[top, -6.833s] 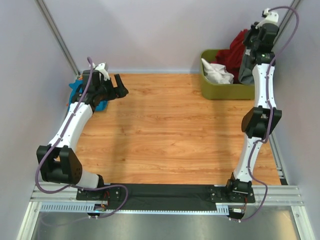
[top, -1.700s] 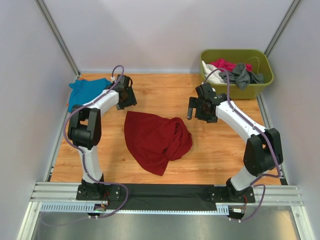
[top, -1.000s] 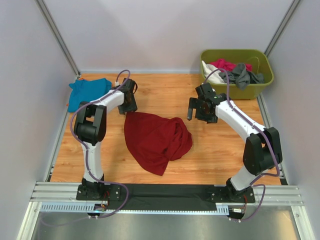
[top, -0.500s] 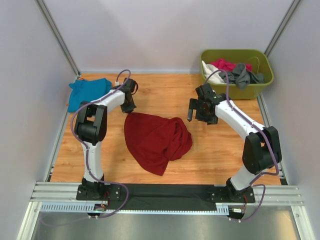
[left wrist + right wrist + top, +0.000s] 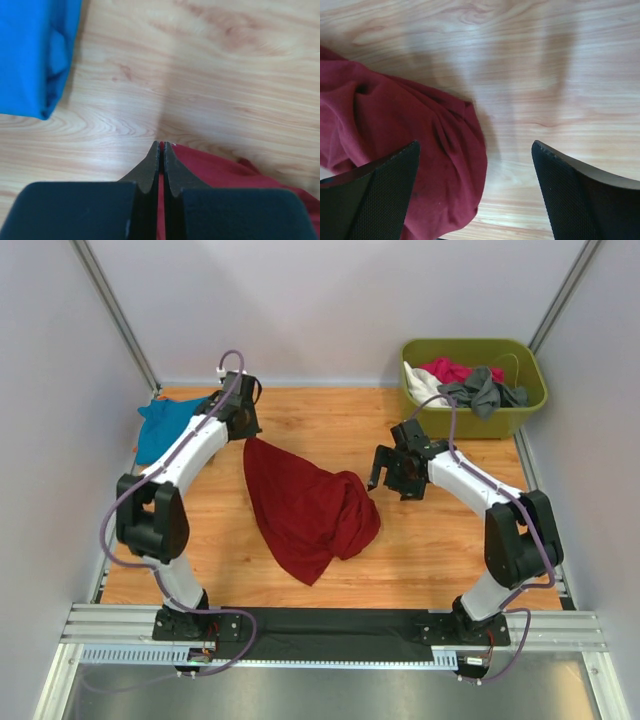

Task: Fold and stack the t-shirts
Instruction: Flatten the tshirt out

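**Early stage of the fold.** The left hand point(image 5: 161, 149) is pressing its fingers together on a thin edge of the dark red shirt point(image 5: 305, 510), pinching the far left corner of the cloth well above the bench point(image 5: 330, 420). The right hand point(image 5: 474, 150) is hanging with its fingers spread wide over the shirt's bunched right edge, gripping nothing.

Between the two hands the dark red shirt is lying in a crumpled heap at mid-bench, neither flattened nor folded. Judging by this, the spreading step is only beginning.

The teal-blue shirt point(image 5: 160, 425) is resting at the far left corner of the bench, well apart from the red one. In the left wrist view its near edge is showing a doubled layer, so it is probably folded already.

No stack is forming yet. Flattening, folding and placing the red shirt on the teal-blue one are all remaining. The green bin point(image 5: 470, 425) at far right is holding other garments.
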